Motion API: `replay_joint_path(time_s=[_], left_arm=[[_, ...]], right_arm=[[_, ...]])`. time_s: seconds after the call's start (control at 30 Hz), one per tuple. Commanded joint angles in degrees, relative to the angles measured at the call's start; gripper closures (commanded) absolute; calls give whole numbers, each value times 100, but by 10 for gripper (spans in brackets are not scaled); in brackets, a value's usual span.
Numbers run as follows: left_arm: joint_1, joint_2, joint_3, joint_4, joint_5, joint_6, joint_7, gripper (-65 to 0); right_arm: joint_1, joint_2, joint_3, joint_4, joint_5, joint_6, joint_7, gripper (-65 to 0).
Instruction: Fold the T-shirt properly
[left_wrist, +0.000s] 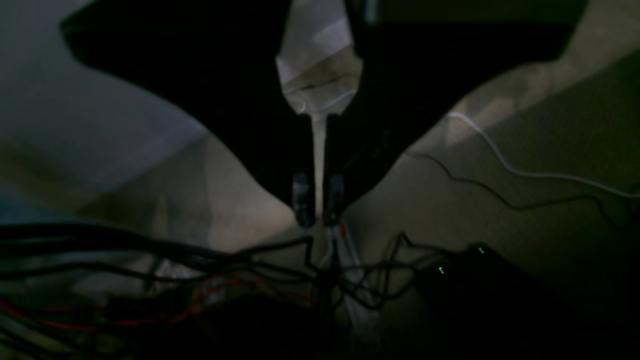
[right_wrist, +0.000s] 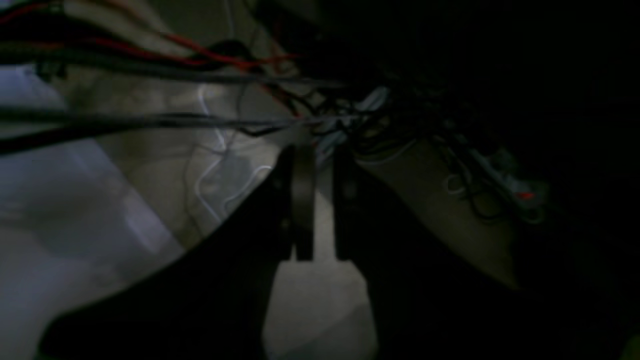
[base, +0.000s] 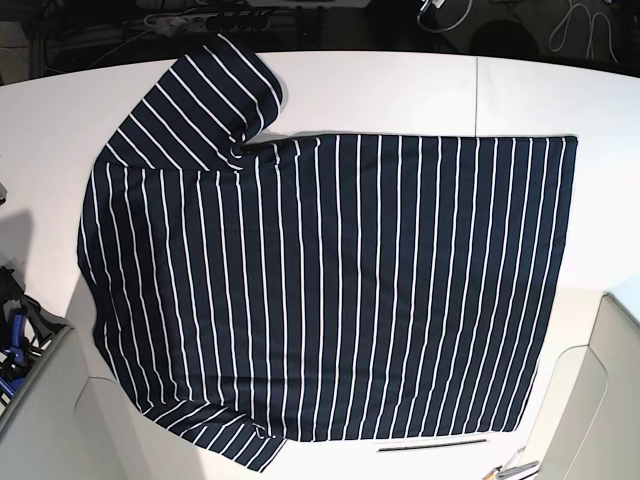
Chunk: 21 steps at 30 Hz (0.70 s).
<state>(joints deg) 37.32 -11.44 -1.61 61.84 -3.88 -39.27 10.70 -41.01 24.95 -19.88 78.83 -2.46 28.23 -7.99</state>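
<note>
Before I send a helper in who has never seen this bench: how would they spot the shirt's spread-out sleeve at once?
Find the white table in the base view; the dark striped T-shirt covers most of it. Follow the shirt's top edge to its left end, where the sleeve juts toward the table's far edge. Its white stripes run slanted, while the body's run straight up and down.

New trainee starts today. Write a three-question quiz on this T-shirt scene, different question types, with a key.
1. True or false: the T-shirt lies spread flat on the white table.
2. The shirt's stripes are: A) red B) white C) yellow.
3. Fill in: in the base view, the sleeve showing most fully points toward the upper ____.

Key: 1 true; 2 B; 3 right.
</note>
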Motion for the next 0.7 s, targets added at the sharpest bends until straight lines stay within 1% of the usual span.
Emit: replay_joint_path(time_s=[0.0, 0.13, 0.23, 0.3, 0.33, 0.43, 0.47, 0.53, 0.57, 0.67], left_arm=[[229, -55, -79, 247, -22, -73, -15, -43], [774, -184, -269, 1029, -234, -73, -15, -44], [1060, -308, -468, 1460, -446, -73, -13, -45], [1185, -369, -686, 1648, -546, -73, -15, -51], [1233, -387, -822, 1720, -597, -73, -13, -60], [1346, -398, -1296, 1912, -717, -73, 31, -119], [1384, -400, -1462, 1982, -809, -73, 31, -130], [1451, -400, -1770, 2131, -957, -73, 33, -136], [1486, -400, -1919, 2208, -1047, -73, 81, -136], [1561, -402, -2332, 2490, -1434, -73, 387, -136]], right_arm=[[-173, 144, 50, 256, 120, 52, 85, -59], [-573, 468, 284, 1016, 428, 79, 63, -58], [-846, 616, 595, 1539, 636, 437, 63, -58], [-1027, 682, 815, 1851, 835, 518, 59, -57], [-1113, 693, 933, 2004, 911, 518, 39, -57], [-1305, 697, 1261, 2413, 1115, 520, 17, -57], [-1357, 697, 1355, 2540, 1198, 522, 2, -57], [-1403, 697, 1513, 2763, 1311, 525, -37, -57], [-1403, 695, 1582, 2868, 1394, 522, -144, -57], [-1377, 693, 1805, 3167, 1770, 520, -452, -58]])
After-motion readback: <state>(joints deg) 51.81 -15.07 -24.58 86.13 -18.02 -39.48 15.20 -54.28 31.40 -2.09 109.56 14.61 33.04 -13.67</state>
